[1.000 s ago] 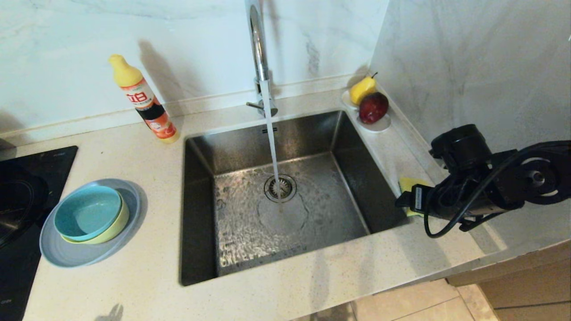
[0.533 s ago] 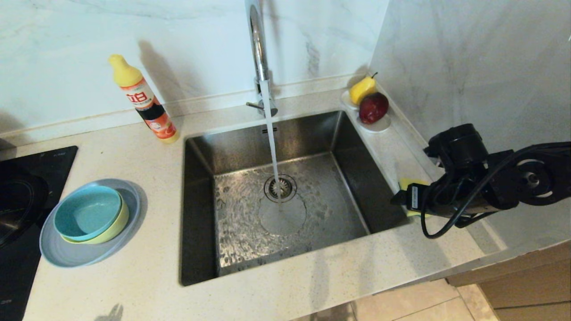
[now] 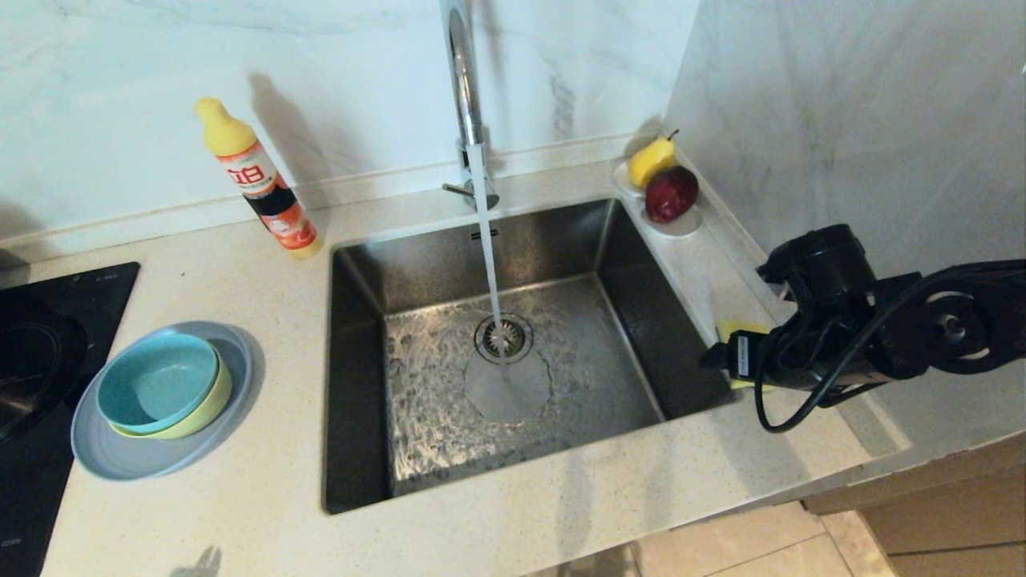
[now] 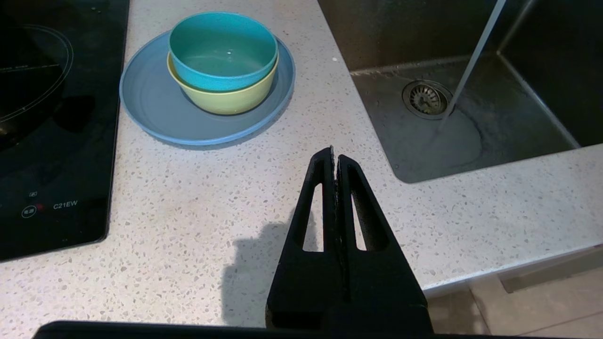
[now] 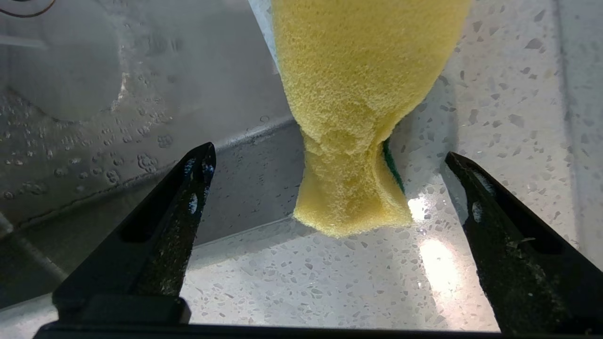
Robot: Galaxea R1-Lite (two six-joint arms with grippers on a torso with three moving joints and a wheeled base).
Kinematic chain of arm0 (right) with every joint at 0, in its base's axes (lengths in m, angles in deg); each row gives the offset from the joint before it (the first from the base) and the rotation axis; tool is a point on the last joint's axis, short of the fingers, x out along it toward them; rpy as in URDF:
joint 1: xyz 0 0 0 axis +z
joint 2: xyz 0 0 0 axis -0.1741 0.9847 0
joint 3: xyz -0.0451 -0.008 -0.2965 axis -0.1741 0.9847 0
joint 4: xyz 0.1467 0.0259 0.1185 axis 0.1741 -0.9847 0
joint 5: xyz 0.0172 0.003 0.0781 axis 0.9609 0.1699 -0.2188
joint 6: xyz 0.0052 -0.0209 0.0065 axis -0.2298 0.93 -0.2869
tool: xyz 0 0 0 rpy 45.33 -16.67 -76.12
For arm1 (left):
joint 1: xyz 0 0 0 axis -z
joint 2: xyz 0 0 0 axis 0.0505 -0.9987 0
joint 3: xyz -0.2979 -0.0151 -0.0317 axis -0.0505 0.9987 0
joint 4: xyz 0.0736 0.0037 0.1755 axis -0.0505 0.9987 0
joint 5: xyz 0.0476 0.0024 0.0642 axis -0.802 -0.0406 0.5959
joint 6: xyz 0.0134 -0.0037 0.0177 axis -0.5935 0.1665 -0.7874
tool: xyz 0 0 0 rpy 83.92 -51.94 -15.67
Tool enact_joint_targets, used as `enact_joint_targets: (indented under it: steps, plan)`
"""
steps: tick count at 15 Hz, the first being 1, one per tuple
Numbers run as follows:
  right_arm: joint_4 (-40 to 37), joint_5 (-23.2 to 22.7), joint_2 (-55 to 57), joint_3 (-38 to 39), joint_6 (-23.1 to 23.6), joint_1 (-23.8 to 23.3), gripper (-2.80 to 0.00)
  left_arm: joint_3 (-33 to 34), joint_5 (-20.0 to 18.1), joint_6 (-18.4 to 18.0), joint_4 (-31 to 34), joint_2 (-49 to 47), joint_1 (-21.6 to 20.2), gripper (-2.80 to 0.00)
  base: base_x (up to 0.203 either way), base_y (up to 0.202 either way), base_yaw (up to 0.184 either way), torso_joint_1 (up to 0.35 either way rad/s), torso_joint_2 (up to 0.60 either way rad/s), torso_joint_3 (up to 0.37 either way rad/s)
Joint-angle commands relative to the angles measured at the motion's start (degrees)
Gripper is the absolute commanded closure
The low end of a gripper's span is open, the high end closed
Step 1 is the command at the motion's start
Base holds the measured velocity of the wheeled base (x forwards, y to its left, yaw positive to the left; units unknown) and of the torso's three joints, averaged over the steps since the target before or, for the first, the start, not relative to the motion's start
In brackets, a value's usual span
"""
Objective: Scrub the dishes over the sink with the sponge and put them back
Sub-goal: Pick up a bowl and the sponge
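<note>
Your sponge (image 5: 351,117) lies yellow side up at the right of the head view, on the surface (image 3: 264,513) beside the sink (image 3: 513,377). The right gripper (image 5: 330,162) straddles it, fingers apart (nothing gripped yet). The dishes (image 3: 160,397) sit stacked at lower left, unscrubbed, so everything remains. The left gripper (image 4: 335,160) hangs parked, fingers together. Water runs from the faucet (image 3: 465,96); nothing blocks you.

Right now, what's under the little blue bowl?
The teal bowl sits nested in a yellow-green bowl, which stands on a grey-blue plate. The lower bowl's inside and the plate's middle are covered.
</note>
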Motion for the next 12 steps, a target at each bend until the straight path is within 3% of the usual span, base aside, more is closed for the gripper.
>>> enact_joint_targets:
  steps: [1,2,3,12]
  plan:
    - [-0.2,0.2,-0.8,0.1,0.3,0.1,-2.80,2.3,0.0,0.0,0.0,0.1,0.0,0.00,0.000,0.000,0.000,0.000,0.00,0.000]
    - [-0.2,0.2,-0.8,0.1,0.7,0.1,-2.80,2.3,0.0,0.0,0.0,0.1,0.0,0.00,0.000,0.000,0.000,0.000,0.00,0.000]
    - [-0.2,0.2,-0.6,0.1,1.0,0.1,0.00,2.3,0.0,0.0,0.0,0.1,0.0,0.00,0.000,0.000,0.000,0.000,0.00,0.000]
    - [-0.1,0.2,0.0,0.3,0.9,-0.1,0.00,2.3,0.0,0.0,0.0,0.1,0.0,0.00,0.000,0.000,0.000,0.000,0.00,0.000]
